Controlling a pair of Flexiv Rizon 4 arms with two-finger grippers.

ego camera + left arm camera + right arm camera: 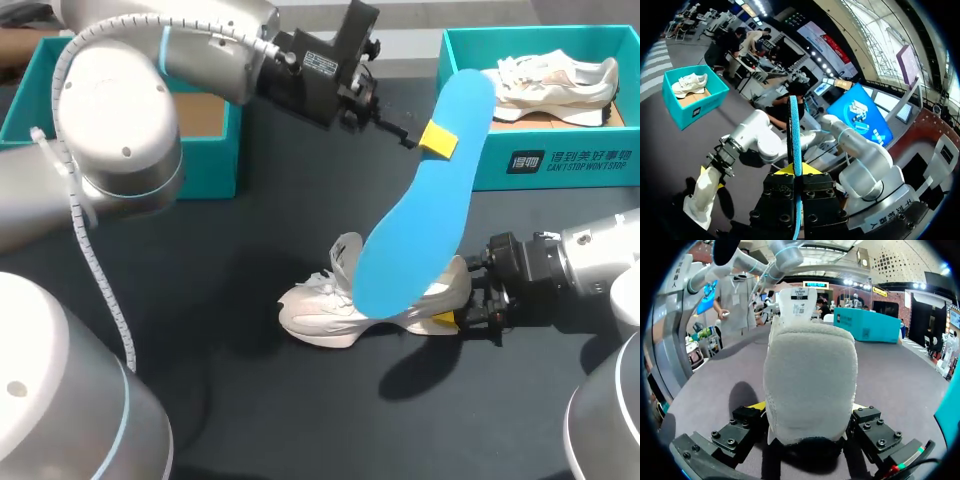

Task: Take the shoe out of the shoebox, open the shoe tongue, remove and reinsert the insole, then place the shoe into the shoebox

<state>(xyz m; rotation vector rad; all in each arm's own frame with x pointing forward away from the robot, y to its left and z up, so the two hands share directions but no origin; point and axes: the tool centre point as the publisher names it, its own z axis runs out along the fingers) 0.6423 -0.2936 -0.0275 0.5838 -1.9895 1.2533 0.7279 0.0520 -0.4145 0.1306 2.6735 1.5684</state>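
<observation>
Blue insole (420,230) out, hanging over white shoe (320,305), pinched edge-on by left gripper (437,139). Heel clamped by right gripper (462,292), pinning shoe to table (200,300) for reinsertion. Insole tip possibly touching the collar; contact hidden.

A robot test station in a large exhibition hall; two grey industrial arms stand over a dark matte table (230,300), the left arm (120,130) filling the left of the head view, the right arm (590,260) coming in at the middle right; a ribbed white cable conduit (88,250) runs along the left arm; open teal cartons sit on the table, the left shoebox (210,150) at the upper left, the right shoebox (570,135) at the upper right.
</observation>
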